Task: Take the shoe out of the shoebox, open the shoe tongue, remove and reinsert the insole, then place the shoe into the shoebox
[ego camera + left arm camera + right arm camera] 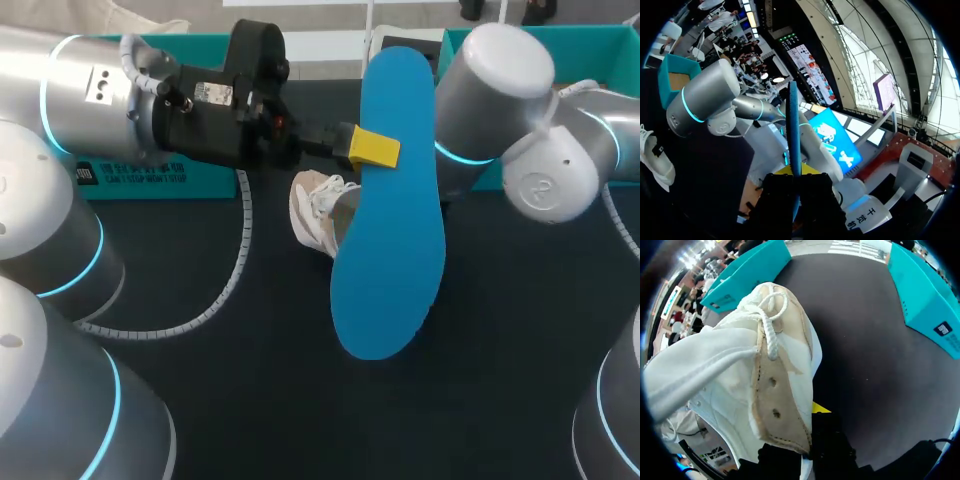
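White shoe (318, 212) hangs tilted above the middle of the dark counter (250, 400), half hidden in the head view behind a large blue insole (390, 220). In the right wrist view the shoe (740, 375) sits right up against the camera, with its tan-edged lace panel, two eyelets and a knotted white lace (771, 325) turned toward the lens. The right end effector (810, 412) is clamped on the lower edge of that panel. One yellow tip shows just beside the fabric, and the other is covered by the shoe.

The insole is out of the shoe and held level, with its flat blue face toward the head camera. The left end effector (375, 148) is closed on its edge about a third of the way along from the far end. In the left wrist view the insole (794, 130) appears edge-on as a thin blue strip rising from between the fingers of the left end effector (795, 175), and the shoe (655, 157) lies off to one side.

An open teal shoebox (600, 60) stands at the back right of the counter behind the right arm. A second teal box (160, 180) stands at the back left behind the left arm.
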Motion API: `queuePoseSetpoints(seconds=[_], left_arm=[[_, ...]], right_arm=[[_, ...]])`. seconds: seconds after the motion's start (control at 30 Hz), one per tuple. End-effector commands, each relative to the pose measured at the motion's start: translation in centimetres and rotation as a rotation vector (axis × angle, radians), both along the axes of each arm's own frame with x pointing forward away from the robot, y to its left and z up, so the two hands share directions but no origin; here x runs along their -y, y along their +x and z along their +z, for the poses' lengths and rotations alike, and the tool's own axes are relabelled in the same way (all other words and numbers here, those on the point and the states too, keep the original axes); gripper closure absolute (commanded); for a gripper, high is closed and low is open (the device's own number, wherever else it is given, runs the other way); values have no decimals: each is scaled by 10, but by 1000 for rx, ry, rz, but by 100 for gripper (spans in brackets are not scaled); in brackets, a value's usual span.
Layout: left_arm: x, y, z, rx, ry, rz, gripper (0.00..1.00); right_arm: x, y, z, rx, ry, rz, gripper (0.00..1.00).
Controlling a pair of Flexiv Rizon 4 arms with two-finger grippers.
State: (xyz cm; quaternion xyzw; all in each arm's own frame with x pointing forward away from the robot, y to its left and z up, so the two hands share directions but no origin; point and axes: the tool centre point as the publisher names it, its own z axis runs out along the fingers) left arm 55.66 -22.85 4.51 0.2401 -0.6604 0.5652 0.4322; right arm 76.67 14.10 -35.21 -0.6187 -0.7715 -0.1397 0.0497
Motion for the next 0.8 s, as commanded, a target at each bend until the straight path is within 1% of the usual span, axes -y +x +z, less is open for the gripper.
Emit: queuePoseSetpoints(seconds=[0.03, 0.17, 0.3, 0.37, 0.5, 0.63, 0.8], left_arm=[[2, 1, -1, 0, -1, -2, 100], [2, 1, -1, 0, -1, -2, 100], [2, 1, -1, 0, -1, -2, 100], [2, 1, -1, 0, -1, -2, 100], [2, 1, -1, 0, -1, -2, 100], [2, 1, -1, 0, -1, -2, 100], [2, 1, -1, 0, -1, -2, 100]], right_arm=[[-9, -11, -1, 21, -25, -169, 100], [-9, -15, -10, 24, -12, -218, 100], [-6, -15, -13, 10, -9, -205, 100], [-5, -16, -13, -7, -25, -199, 100], [-2, -21, -19, -19, -22, -200, 100], [-4, -28, -24, -35, -19, -219, 100], [-12, -30, -31, -45, -18, -227, 100]])
